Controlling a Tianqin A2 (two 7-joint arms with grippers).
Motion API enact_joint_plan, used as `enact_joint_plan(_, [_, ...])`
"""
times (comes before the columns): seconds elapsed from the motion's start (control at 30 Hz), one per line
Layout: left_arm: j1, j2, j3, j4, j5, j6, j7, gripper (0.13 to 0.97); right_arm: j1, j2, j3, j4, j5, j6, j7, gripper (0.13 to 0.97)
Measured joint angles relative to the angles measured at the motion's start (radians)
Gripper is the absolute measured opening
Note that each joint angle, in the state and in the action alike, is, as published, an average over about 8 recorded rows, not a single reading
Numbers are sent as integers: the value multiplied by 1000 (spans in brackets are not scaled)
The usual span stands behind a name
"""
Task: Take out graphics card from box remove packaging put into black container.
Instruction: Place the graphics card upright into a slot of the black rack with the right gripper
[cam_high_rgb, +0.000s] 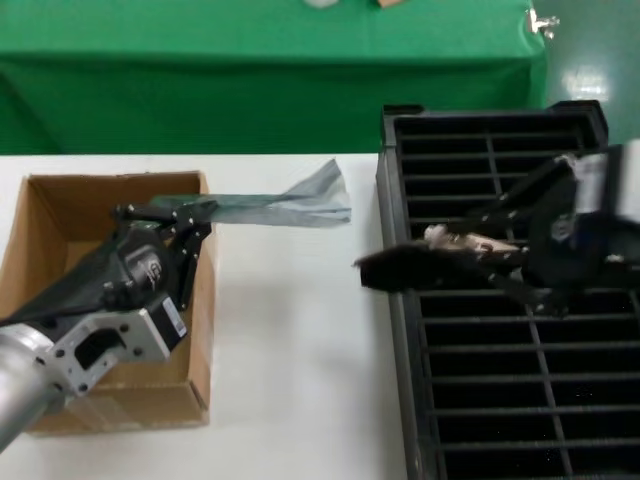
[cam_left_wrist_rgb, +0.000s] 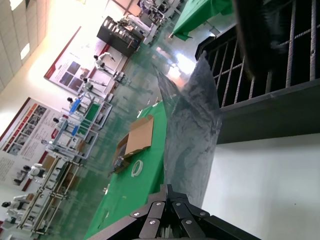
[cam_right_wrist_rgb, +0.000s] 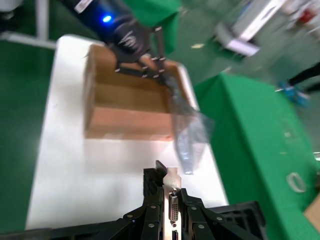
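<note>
My left gripper (cam_high_rgb: 203, 214) hangs over the brown box (cam_high_rgb: 45, 225), shut on one end of the crinkled grey packaging (cam_high_rgb: 290, 207). The packaging stretches out past the box toward the black container (cam_high_rgb: 480, 390) and looks flat and limp. My right gripper (cam_high_rgb: 468, 254) is shut on the graphics card (cam_high_rgb: 388, 268), holding it over the container's left edge. In the right wrist view the fingers (cam_right_wrist_rgb: 150, 210) clamp the card's silver bracket with its white port (cam_right_wrist_rgb: 173, 206). The left wrist view has the packaging (cam_left_wrist_rgb: 192, 135) rising from my shut left gripper (cam_left_wrist_rgb: 170, 194).
White table (cam_high_rgb: 290, 350) lies between the box and the container. A green-covered table (cam_high_rgb: 200, 80) stands behind. The right wrist view takes in the box (cam_right_wrist_rgb: 125, 112), the packaging (cam_right_wrist_rgb: 187, 135) and the left gripper (cam_right_wrist_rgb: 150, 67) beyond it.
</note>
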Motion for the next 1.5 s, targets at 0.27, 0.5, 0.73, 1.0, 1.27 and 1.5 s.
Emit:
enact_joint_plan(0.27, [0, 0, 0, 0, 0, 0, 0, 139, 384, -96, -375, -66, -21, -174, 132, 189])
enact_joint_plan(0.5, [0, 0, 0, 0, 0, 0, 0, 139, 617, -82, -661, -91, 47, -192, 216, 189])
enact_joint_plan(0.73, [0, 0, 0, 0, 0, 0, 0, 139, 673, -73, -779, -94, 67, -195, 243, 189])
enact_joint_plan(1.0, [0, 0, 0, 0, 0, 0, 0, 139, 639, -84, -794, -113, 41, -195, 221, 189])
enact_joint_plan(1.27, [0, 0, 0, 0, 0, 0, 0, 139, 596, -92, -795, -143, 20, -195, 195, 189])
enact_joint_plan(1.5, [0, 0, 0, 0, 0, 0, 0, 139, 574, -107, -795, -170, 7, -195, 182, 189])
